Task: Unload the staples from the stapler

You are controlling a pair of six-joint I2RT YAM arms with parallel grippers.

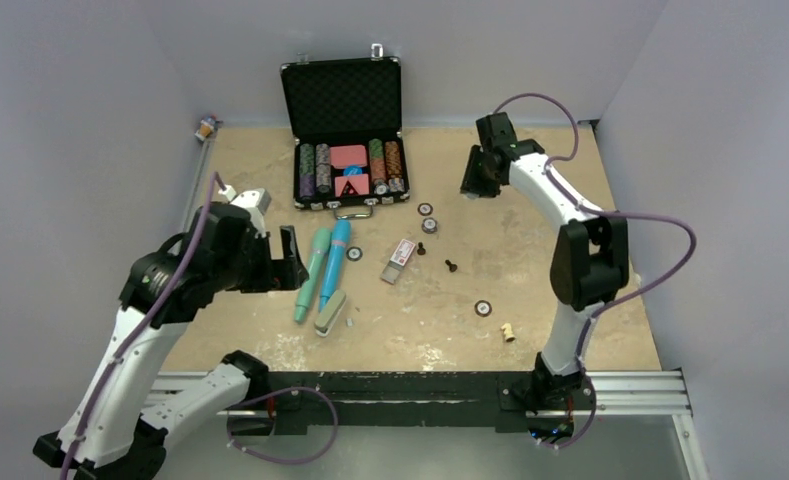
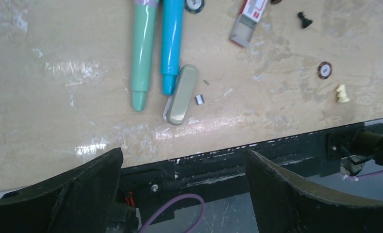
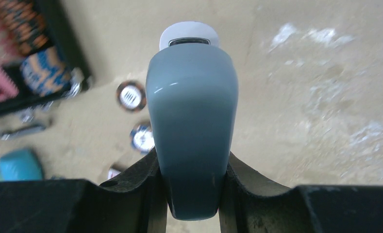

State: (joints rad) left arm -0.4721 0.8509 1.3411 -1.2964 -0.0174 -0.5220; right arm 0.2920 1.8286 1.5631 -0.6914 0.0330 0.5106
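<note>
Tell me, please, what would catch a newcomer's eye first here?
The open black case of striped poker chips, far centre, stands out. The right tool is clamped on a smooth grey-blue stapler, while the left tool stands open at the near left.

Both arms have the same look, left arm [image 1: 120,365] and right arm [image 1: 548,188]: white shells with chunky black joints. Purple cables [image 2: 182,195] loop along them, and the fingers [image 2: 286,194] are matte black wedges.
</note>
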